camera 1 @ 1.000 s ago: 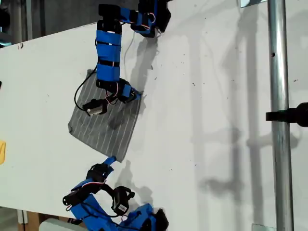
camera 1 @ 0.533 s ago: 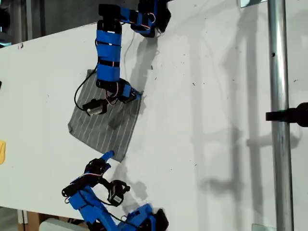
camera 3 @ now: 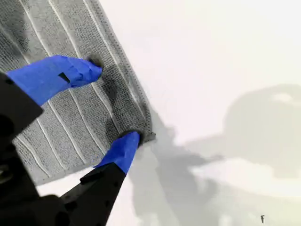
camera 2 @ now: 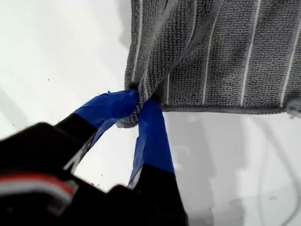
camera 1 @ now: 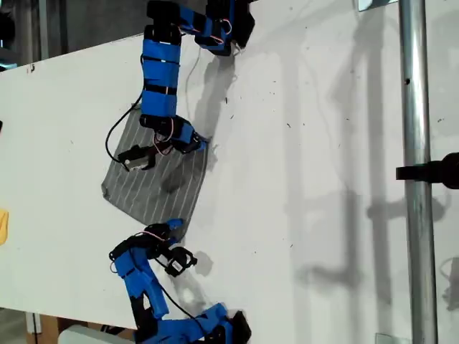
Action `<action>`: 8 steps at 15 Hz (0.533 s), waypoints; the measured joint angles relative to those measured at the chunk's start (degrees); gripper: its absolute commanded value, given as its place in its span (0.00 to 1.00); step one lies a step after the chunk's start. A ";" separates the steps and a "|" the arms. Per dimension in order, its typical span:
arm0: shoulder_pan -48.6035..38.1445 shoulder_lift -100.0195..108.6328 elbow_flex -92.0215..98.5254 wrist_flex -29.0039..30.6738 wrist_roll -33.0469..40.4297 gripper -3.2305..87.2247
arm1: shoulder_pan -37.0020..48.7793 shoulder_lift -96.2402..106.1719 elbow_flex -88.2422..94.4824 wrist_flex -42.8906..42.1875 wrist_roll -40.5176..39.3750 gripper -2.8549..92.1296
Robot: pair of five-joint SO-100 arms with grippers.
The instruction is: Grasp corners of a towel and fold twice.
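My first gripper (camera 2: pixel 141 104) pinches one towel (camera 1: pixel 154 188) corner (camera 2: pixel 133 115) shut — my second gripper (camera 3: pixel 112 103) straddles another corner (camera 3: pixel 148 134), jaws apart.

The towel (camera 1: pixel 156 183) is grey with thin pale parallel stripes and a plain grey hem. The table (camera 1: pixel 315 158) is white. Both arms are bright blue with black joints; my first gripper (camera 2: pixel 141 109) and my second gripper (camera 3: pixel 115 106) have blue-taped tips on black bodies. A small object (camera 1: pixel 3 226) at the exterior view's left edge looks yellow.
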 measured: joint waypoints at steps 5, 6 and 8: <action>-2.64 -9.05 -8.00 1.05 0.62 0.26 | 0.00 3.96 1.32 0.00 0.09 0.03; -2.90 -10.63 -10.11 2.20 0.88 0.23 | 0.00 5.01 1.93 -0.09 0.26 0.03; -3.60 -14.15 -15.73 4.39 -0.18 0.01 | 0.00 6.86 2.64 0.00 0.35 0.03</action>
